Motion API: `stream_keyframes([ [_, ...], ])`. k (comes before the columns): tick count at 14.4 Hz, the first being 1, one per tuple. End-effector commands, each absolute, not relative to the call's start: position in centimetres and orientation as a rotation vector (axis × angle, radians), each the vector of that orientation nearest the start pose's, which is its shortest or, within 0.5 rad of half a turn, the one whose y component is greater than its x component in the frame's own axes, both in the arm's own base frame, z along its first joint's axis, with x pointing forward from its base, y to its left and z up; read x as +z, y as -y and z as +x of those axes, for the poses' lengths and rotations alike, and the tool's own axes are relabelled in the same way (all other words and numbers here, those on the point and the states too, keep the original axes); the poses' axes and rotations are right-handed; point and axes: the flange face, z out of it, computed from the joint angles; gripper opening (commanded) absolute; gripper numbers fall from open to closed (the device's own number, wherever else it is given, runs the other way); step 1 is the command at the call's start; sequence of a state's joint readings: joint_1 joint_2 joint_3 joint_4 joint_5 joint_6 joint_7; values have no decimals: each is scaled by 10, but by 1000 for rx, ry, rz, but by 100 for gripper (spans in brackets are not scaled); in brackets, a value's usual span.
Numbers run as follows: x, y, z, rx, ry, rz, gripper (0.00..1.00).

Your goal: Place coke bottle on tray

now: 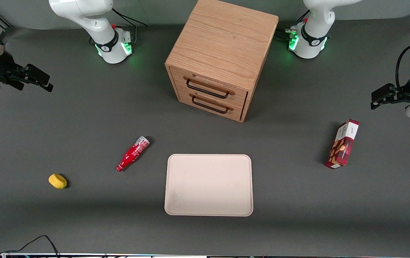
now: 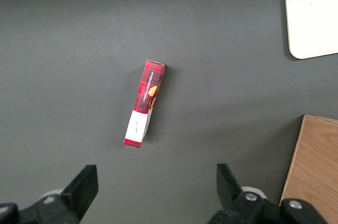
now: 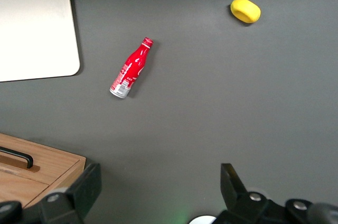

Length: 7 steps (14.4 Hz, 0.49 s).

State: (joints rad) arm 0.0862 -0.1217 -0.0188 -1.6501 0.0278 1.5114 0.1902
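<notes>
Fingers (image 3: 87, 184) spread wide, nothing held; gripper (image 1: 34, 79) parked at upper left edge of front view, high, well apart from objects. Coke bottle (image 1: 132, 153) seen lying on table (image 1: 83, 118), left of centre, just beside tray (image 1: 208, 184), cap nearer camera. Yellow object (image 1: 57, 181) noted lower left. Step judged: reach not yet begun. Next move: descent over bottle, jaws aligned across body.

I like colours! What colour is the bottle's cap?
Red, like the coke bottle itself; the right wrist view shows it best.
</notes>
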Motion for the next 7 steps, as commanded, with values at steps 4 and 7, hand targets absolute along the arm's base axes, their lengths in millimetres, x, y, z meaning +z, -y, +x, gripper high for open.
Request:
stream_keyframes([
  [4, 653, -68, 545, 17, -292, -3077, 100],
  [7, 614, -90, 572, 96, -463, -3030, 100],
])
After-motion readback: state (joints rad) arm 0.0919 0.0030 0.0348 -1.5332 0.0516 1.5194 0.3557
